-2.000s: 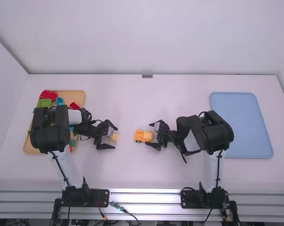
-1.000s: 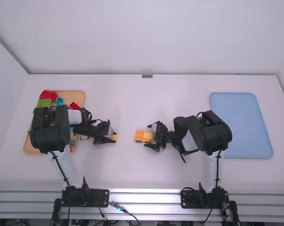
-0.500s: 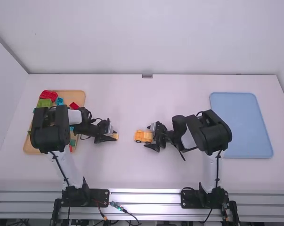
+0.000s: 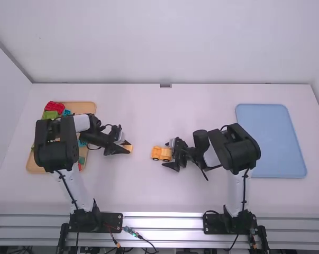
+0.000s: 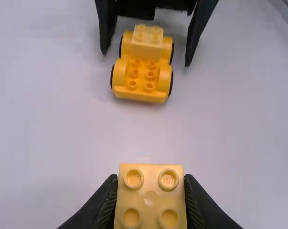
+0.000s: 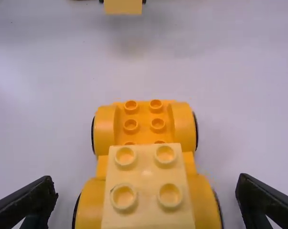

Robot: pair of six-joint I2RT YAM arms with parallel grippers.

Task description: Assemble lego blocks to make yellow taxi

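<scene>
My left gripper is left of the middle, shut on a pale yellow block. In the left wrist view the left gripper pinches the sides of this four-stud block. Near the middle, the yellow-orange wheeled base stands on the table, with my right gripper open at its right end. From the right wrist, the right gripper has its fingers apart on both sides of the base; another pale yellow block sits on the base's nearer part.
A wooden tray with red, green and blue blocks lies at the left, partly under the left arm. A light blue tray lies at the right, beyond the right arm.
The left gripper went from open to shut on its block, and its arm then shifted, carrying the block slightly up the picture. The right gripper came down slightly and its fingers stayed open.
</scene>
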